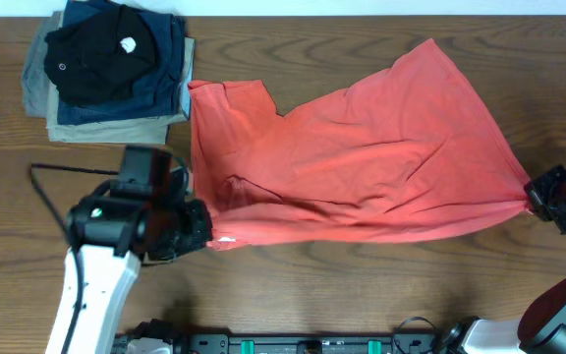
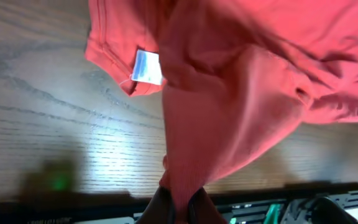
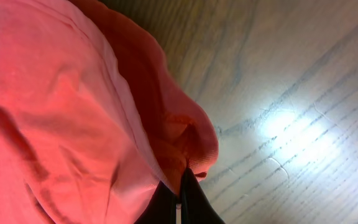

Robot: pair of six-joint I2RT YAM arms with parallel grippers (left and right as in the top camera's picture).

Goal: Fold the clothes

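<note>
The clothes, a coral-red T-shirt (image 1: 362, 157), lie rumpled across the middle of the wooden table (image 1: 362, 295). My left gripper (image 1: 204, 228) is shut on the shirt's near-left edge. In the left wrist view the fabric (image 2: 241, 93) rises in a bunched cone out of the gripper (image 2: 182, 208), and a white label (image 2: 146, 66) shows near the hemmed edge. My right gripper (image 1: 537, 197) is shut on the shirt's near-right corner, which is pulled to a point. In the right wrist view that gripper (image 3: 180, 196) pinches a fold of the cloth (image 3: 55, 112).
A stack of folded black, navy and khaki garments (image 1: 111, 69) sits at the back left, close to the shirt's collar. A black rail with green parts (image 1: 293, 344) runs along the table's front edge.
</note>
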